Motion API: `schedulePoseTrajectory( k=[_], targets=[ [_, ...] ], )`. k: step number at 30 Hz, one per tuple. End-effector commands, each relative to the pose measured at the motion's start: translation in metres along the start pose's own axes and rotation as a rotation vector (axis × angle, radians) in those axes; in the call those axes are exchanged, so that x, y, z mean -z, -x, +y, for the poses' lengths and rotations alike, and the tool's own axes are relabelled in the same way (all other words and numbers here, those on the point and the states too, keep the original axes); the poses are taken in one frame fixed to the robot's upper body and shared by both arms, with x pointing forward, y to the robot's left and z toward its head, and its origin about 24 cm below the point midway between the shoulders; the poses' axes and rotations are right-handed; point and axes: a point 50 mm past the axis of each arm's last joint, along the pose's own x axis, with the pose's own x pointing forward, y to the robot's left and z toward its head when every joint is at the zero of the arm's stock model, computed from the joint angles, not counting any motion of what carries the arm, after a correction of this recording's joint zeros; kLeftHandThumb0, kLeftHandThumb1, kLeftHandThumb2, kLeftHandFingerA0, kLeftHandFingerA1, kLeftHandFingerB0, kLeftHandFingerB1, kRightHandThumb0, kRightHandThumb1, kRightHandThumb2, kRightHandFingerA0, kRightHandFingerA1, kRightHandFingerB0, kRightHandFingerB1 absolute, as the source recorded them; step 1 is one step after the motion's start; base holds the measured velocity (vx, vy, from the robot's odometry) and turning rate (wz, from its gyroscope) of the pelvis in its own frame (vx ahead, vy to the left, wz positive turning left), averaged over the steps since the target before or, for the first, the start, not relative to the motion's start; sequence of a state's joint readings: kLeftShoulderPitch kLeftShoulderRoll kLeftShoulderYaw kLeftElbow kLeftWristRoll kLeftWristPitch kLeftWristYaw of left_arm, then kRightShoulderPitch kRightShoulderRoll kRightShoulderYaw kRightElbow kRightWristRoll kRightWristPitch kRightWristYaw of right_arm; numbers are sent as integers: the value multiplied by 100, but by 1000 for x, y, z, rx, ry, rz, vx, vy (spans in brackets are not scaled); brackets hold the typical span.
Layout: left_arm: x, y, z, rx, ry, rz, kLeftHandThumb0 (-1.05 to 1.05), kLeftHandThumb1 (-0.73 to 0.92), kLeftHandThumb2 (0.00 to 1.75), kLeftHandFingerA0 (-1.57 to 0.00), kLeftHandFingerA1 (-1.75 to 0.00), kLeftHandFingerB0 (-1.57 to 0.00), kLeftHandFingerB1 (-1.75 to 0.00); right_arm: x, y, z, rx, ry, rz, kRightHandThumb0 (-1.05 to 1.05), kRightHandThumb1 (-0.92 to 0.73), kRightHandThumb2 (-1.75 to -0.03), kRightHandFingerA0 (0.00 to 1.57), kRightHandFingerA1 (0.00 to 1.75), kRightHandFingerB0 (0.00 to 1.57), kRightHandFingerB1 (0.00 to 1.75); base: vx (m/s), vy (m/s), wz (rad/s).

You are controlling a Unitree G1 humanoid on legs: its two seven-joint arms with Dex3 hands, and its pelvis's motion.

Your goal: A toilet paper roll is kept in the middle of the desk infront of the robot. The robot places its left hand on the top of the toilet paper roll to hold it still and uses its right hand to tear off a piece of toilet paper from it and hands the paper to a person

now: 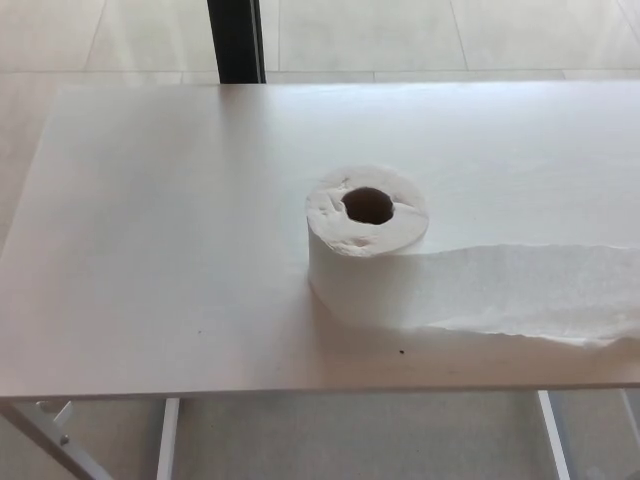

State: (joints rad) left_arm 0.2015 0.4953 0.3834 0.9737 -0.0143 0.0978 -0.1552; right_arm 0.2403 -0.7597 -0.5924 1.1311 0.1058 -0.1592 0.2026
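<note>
Standing upright mid-desk [150,250], the roll [367,245] trails its tail [530,290] toward my right; neither of my hands shows (state unknowable).

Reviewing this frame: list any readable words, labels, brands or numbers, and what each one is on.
None. The toilet paper roll and its unrolled strip are plain white, with no print visible. The white desk carries no label or marking, only a few tiny dark specks near its front edge.

Plain indoor room: white desk [150,250] on pale tiled floor [400,30].
</note>
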Motion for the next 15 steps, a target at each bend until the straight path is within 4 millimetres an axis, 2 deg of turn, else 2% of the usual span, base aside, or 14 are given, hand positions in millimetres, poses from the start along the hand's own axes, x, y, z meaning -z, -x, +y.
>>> schedulePoseTrajectory(
  k=[1,2,3,4,5,6,8,9,10,11,12,13,14,15],
  targets=[
    [-15,4,24,-53,372,-104,-44,39,52,-73,-55,-56,-45,-16,3,-22,54,-240,-148,-59,-43,-75,57,71,32,44,0,0,0],
    [-24,4,29,-81,532,-144,-46,31,66,-73,-63,-56,-55,-24,3,-28,76,-258,-186,-53,-51,-56,78,69,37,33,0,0,0],
    [-31,4,32,-88,560,-177,-52,33,69,-70,-62,-51,-53,-30,3,-32,97,-292,-210,-56,-42,-77,56,59,33,46,0,0,0],
    [-51,7,42,-126,602,-251,-55,33,71,-76,-62,-49,-52,-48,5,-41,107,-373,-324,-61,-39,-76,78,67,32,45,0,0,0],
    [-52,7,42,-129,611,-257,-55,33,71,-76,-62,-49,-52,-52,5,-42,107,-381,-340,-61,-39,-76,78,67,32,45,0,0,0],
    [-60,9,45,-148,625,-285,-57,35,72,-80,-61,-51,-52,-59,5,-45,114,-370,-365,-51,-51,-56,89,58,38,33,0,0,0],
    [-91,16,59,-150,671,-397,-58,36,73,-79,-61,-53,-52,-84,9,-51,138,-331,-482,-52,-53,-56,95,74,35,32,0,0,0],
    [-104,21,64,-141,695,-461,-55,40,54,-91,-51,-58,-42,-94,11,-53,134,-335,-532,-62,-47,-79,100,109,28,44,0,0,0],
    [-119,26,67,-129,708,-509,-66,29,70,-87,-59,-54,-48,-104,15,-53,140,-320,-600,-53,-56,-57,97,119,32,32,0,0,0],
    [-151,41,72,-122,728,-623,-76,23,65,-96,-50,-73,-44,-126,20,-51,92,-403,-694,-67,-36,-75,87,81,29,43,0,0,0],
    [-175,55,73,-124,723,-701,-86,17,60,-111,-41,-87,-37,-143,27,-48,69,-420,-783,-57,-46,-55,50,53,33,32,0,0,0],
    [-180,58,73,-125,718,-716,-86,17,60,-111,-41,-87,-37,-147,28,-47,69,-412,-808,-57,-46,-55,50,53,33,32,0,0,0],
    [-195,69,72,-129,693,-775,-96,23,59,-157,-103,-98,-52,-158,32,-44,56,-413,-865,-65,-37,-76,38,56,33,43,0,0,0],
    [-216,86,70,-136,657,-866,-96,23,59,-157,-103,-98,-52,-175,39,-40,38,-413,-951,-65,-37,-76,38,56,33,43,0,0,0]
  ],
)
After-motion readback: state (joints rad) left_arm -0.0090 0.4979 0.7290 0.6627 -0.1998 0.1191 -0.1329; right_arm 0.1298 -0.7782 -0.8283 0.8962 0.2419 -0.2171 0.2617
